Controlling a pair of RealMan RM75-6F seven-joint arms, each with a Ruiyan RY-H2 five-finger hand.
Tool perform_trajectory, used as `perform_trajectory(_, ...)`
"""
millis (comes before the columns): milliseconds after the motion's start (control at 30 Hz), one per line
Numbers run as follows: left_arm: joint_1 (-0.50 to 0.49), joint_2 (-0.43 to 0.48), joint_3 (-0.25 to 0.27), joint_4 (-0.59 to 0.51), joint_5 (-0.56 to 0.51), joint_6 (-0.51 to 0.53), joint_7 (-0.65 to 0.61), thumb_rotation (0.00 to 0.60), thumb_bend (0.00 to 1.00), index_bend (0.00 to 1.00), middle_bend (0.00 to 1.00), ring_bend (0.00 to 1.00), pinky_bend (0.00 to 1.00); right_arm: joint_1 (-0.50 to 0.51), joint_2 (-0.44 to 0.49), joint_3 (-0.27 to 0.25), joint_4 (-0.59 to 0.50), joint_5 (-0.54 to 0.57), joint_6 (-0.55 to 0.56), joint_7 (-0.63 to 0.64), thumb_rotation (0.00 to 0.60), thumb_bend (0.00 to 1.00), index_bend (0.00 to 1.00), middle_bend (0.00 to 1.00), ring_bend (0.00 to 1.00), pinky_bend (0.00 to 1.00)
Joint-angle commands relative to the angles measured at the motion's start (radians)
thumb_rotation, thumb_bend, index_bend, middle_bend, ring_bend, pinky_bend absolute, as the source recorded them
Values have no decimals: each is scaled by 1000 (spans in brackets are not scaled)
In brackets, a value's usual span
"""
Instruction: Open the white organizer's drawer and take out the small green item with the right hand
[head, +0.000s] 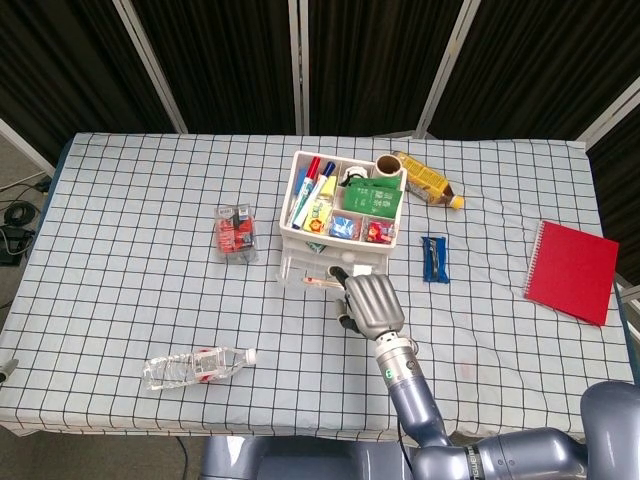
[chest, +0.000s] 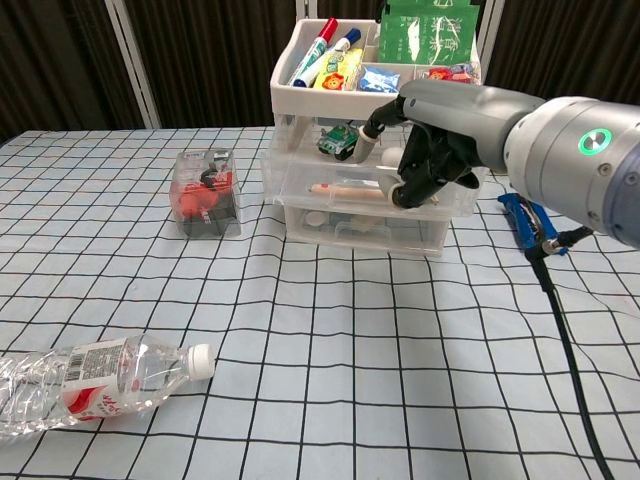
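Hooking the drawer front with my right hand (chest: 430, 150), fingers curled over the clear upper drawer (chest: 340, 185) of the white organizer (head: 343, 215); nothing picked up, the grip is on the drawer edge only.

Progress, as I judge it: the drawer looks pulled partway out in the chest view, its front standing forward of the tier above. So opening is underway, maybe enough. Extraction is not started.

The small green item (chest: 336, 142) sits centre of the chest view, behind the clear front of the pulled drawer, just left of my index fingertip. It lies in that drawer, not on the shelf over it. A pen-like stick (chest: 345, 188) lies along the drawer below it.

Left hand is not in either view.

Room: below centre of both frames the checked table (head: 150, 290) is bare, so the drawer has room to come further toward me. Left of centre, the red item in a clear box (chest: 205, 192) is near the organizer's side but apart from it. The plastic bottle (chest: 95, 385) is lower left, well away. The blue packet (chest: 532, 220) lies just right of the organizer, under my forearm line; watch that when I swing out. The red notebook (head: 572, 270) and yellow bottle (head: 425, 182) are out of my path.
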Motion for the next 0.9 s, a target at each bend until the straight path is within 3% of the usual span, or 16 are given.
perform_trajectory(33,0,0,0,0,1,0,1,600,0,0,0,0,0,1,1,0,-9,1,8,-9,600,470,388,939,968,831)
perform_trajectory(900,1,0,4,-7,3,0,10,600,0,0,0,0,0,1,27,-50,-136,50,87,-127,600,471,410,947,973,833)
